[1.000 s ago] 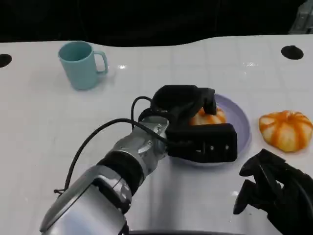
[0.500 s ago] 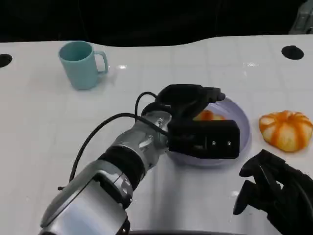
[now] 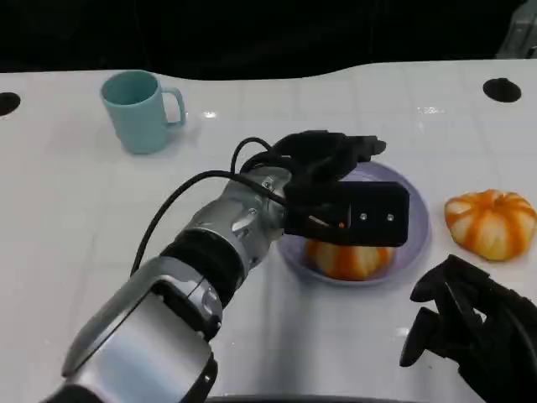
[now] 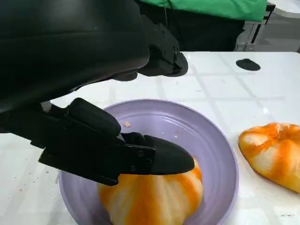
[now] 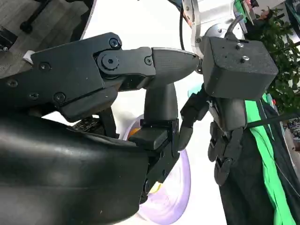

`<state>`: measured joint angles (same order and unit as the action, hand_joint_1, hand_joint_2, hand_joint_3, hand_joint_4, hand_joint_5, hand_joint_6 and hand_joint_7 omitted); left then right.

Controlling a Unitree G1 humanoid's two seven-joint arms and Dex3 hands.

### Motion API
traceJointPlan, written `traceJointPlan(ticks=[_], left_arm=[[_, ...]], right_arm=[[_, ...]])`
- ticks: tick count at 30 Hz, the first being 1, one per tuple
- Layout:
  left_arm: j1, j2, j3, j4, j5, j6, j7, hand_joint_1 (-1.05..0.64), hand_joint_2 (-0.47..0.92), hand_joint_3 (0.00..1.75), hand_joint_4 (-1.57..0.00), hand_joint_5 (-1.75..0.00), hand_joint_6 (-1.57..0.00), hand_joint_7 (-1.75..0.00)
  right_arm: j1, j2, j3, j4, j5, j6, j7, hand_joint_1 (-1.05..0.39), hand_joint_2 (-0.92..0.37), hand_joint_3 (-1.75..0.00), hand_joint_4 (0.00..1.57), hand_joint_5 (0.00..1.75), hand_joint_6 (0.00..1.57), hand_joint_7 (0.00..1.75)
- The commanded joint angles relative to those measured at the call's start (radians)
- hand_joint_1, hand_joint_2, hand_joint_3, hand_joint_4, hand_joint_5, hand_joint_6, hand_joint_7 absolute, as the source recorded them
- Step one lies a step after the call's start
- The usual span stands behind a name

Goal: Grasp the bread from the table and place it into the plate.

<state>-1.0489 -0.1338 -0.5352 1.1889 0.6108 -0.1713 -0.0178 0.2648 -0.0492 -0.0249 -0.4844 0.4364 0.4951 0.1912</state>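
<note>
Left robot hand [image 3: 340, 180] is extended over the purple plate [image 3: 415, 210], which sits on the white worktop [image 3: 75, 210] right of centre; its fingers are spread apart and hold nothing, with one finger [image 4: 159, 159] lying just above the bread, contact not determinable. The bread [image 3: 348, 259], an orange-and-cream striped bun, lies inside the plate at its near edge; in the left wrist view the bread [image 4: 152, 197] rests on the plate's floor against the near rim [image 4: 225, 159], free of any grasp. A black cable [image 3: 180, 206] loops from the silver left forearm [image 3: 226, 231] to the wrist.

Right robot hand [image 3: 470, 332] sits at the near right of the worktop, well apart from the plate; its fingers are curled inward with nothing between them; in the right wrist view the same hand [image 5: 140, 93] shows its fingers bent in, with the left robot hand [image 5: 225, 103] hanging beyond it above the plate [image 5: 176, 192].

A second bun [image 3: 491, 222] of like colouring lies on the worktop just right of the plate, clear of its rim; it is also seen in the left wrist view [image 4: 272, 154]. A teal mug [image 3: 138, 109] stands upright at the far left, handle to the right, well apart from the plate. A dark round hole [image 3: 501, 89] marks the worktop at far right; another [image 3: 7, 102] at far left edge.
</note>
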Motion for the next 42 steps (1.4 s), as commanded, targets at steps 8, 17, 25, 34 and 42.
traceJointPlan(ticks=[8,17,25,34,42], left_arm=[[0.126,0.078,0.250,-0.184,-0.309,-0.052,-0.209,-0.76,0.92,0.36,-0.20,-0.45,-0.37,-0.08],[0.392,0.075,0.421,-0.547,-0.589,0.092,-0.331,-0.63,0.92,0.36,-0.44,-1.05,-0.68,-0.22],[0.645,0.067,0.526,-1.012,-0.859,0.490,-0.344,-0.62,0.92,0.37,-0.70,-1.41,-0.66,-0.95],[0.822,0.105,0.613,-1.337,-1.062,0.814,-0.305,-0.62,0.92,0.47,-0.69,-1.74,-0.50,-1.60],[0.984,0.076,0.650,-1.491,-1.175,0.932,-0.228,-0.57,0.92,0.48,-0.73,-1.75,-0.52,-1.75]], right_arm=[[-0.007,-0.006,-0.019,0.008,0.012,-0.010,0.003,-0.46,-0.92,-0.38,0.63,1.75,0.47,1.65],[-0.007,-0.009,-0.017,0.009,0.007,-0.013,0.002,-0.47,-0.92,-0.38,0.63,1.75,0.47,1.64],[-0.006,-0.002,-0.021,0.002,0.018,0.002,-0.011,-0.45,-0.92,-0.35,0.63,1.75,0.49,1.61],[-0.007,-0.003,-0.016,-0.004,0.013,0.002,-0.011,-0.46,-0.92,-0.36,0.62,1.75,0.49,1.62],[-0.006,-0.008,-0.018,-0.010,0.013,0.008,-0.011,-0.46,-0.92,-0.37,0.63,1.75,0.49,1.61]])
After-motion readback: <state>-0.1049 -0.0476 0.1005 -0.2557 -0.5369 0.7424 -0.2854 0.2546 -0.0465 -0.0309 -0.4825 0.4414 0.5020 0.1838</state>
